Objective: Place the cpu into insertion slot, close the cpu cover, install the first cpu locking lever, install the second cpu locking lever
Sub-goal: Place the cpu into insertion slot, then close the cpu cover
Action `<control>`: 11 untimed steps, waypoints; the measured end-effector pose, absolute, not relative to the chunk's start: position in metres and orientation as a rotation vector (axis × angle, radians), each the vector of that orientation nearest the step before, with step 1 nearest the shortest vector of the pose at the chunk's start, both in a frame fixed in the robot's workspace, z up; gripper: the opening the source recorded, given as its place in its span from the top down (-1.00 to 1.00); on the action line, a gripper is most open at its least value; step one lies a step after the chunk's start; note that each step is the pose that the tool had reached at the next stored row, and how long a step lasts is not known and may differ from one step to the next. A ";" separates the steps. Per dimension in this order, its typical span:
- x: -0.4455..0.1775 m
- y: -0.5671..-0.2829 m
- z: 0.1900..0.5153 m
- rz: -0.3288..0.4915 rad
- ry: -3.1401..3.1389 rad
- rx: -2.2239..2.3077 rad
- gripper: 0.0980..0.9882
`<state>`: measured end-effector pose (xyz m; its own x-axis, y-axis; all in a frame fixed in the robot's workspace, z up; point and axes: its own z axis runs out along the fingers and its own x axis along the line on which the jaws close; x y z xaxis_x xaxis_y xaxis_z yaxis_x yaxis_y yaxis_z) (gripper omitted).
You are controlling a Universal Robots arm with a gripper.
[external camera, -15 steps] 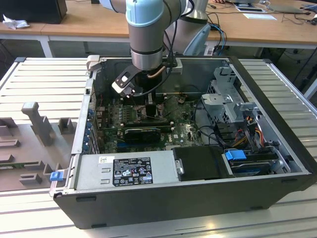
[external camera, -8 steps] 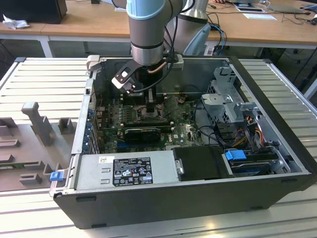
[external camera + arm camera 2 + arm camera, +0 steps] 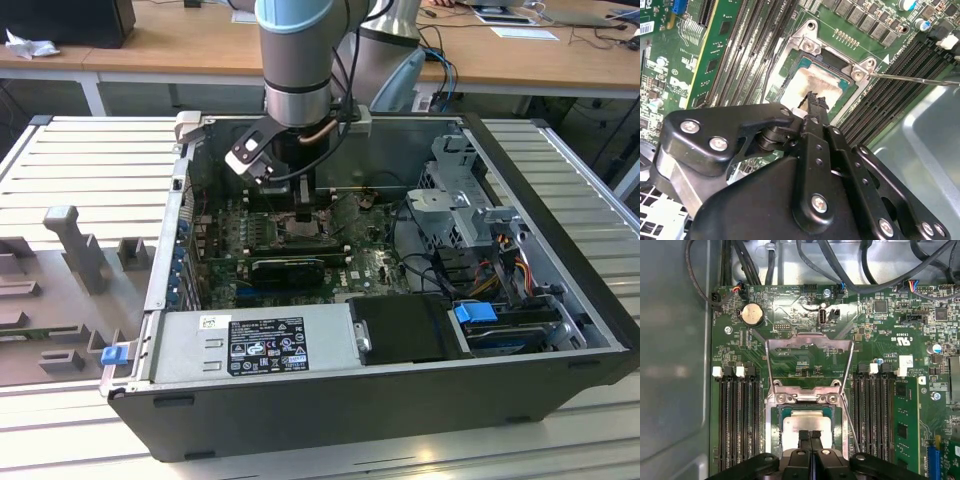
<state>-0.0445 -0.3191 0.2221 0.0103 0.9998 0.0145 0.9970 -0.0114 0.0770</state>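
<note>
The black jaws are pressed together with nothing between them, their serrated fingertips [image 3: 812,98] [image 3: 803,436] poised just above the cpu [image 3: 807,82] [image 3: 807,421]. That flat, pale, square chip lies seated in the insertion slot [image 3: 775,420], framed by dark plastic and silver edging. The cpu cover [image 3: 808,343], a thin grey metal frame with a wide window, stands swung open beyond the slot. Long black ribbed memory slots [image 3: 735,425] flank both sides on the green board, inside the computer case [image 3: 400,400], which sits on a ridged metal surface [image 3: 80,150].
</note>
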 end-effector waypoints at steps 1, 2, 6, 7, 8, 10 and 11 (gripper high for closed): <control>-0.044 -0.319 0.223 0.100 2.177 2.201 0.98; -0.044 -0.319 0.223 0.100 2.177 2.201 0.98; -0.041 -0.319 0.226 0.100 2.177 2.201 0.98; -0.041 -0.319 0.226 0.100 2.177 2.201 0.98; -0.041 -0.319 0.228 0.100 2.177 2.201 0.98; -0.041 -0.319 0.229 0.100 2.177 2.201 0.98; -0.041 -0.319 0.229 0.100 2.177 2.201 0.98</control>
